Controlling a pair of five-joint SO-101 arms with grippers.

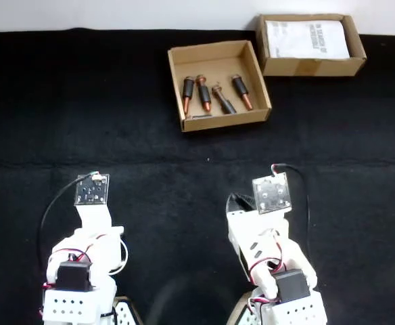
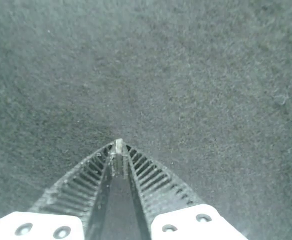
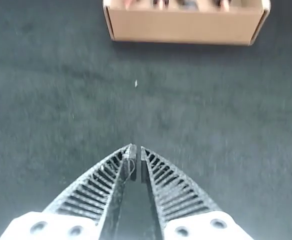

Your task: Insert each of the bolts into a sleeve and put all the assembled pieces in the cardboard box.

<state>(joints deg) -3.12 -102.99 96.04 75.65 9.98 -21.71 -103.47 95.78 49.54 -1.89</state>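
left claw (image 2: 118,145) clenched, holds nothing, low over table (image 1: 82,101) near edge | right claw (image 3: 135,148) clenched, holds nothing | four bolts (image 1: 187,105) in sleeves (image 1: 205,93) lie in box (image 1: 224,120) by far edge | job looks done

Matt black felt-like table cloth (image 1: 82,101), plain brown cardboard box (image 1: 177,71), copper-toned metal bolts (image 1: 203,95), dark matt sleeves (image 1: 189,87)

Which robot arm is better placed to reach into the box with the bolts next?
Right. The right fingers point straight at the cardboard box, and that arm sits nearer it. The left fingers face the black mat, off to the box's side.
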